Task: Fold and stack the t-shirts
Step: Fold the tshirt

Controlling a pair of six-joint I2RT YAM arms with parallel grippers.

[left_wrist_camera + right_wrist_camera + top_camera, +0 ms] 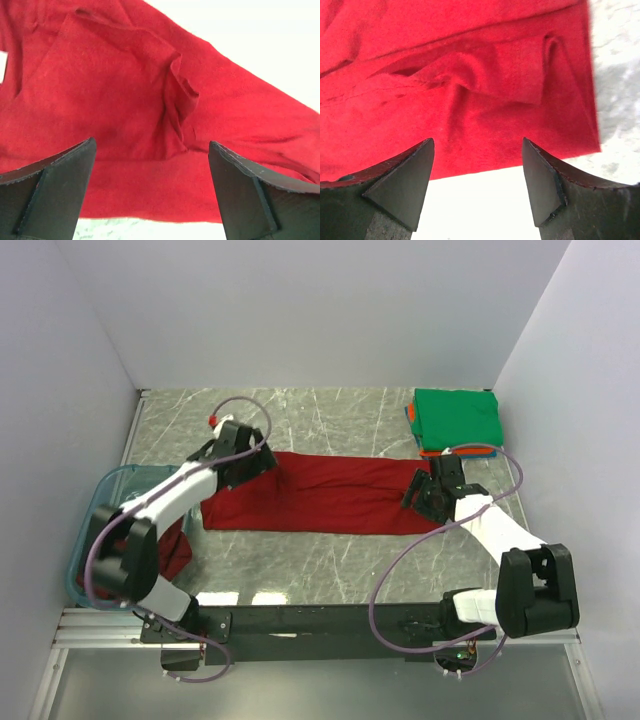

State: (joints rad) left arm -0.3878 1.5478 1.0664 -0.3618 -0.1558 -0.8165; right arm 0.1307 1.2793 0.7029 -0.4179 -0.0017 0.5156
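The red t-shirt (320, 495) lay across the middle of the table (330, 420) as a long band, already doubled lengthwise, with a bunched ridge of cloth showing in both wrist views. The left end effector (262, 462) stood over the band's left end and the right end effector (418, 495) over its right end. Each had its fingers spread wide and held nothing. Whether the fingertips touched the cloth was hard to tell from these angles.

The step in hand looked like the crosswise fold. To do it well, each end effector would need to close on every layer at its end, close to the edge and clear of the loose ridge. One end should then travel low and level over the other so the edges meet square and the band does not drag or twist.

The table was grey-green veined stone, smooth enough for cloth to slide. At its far right corner sat the folded stack (455, 418), green on top with orange and blue edges beneath. A translucent blue tub (95, 505) sat at the left edge, with a maroon t-shirt (178, 548) slumped inside it. Plain white walls closed in three sides.
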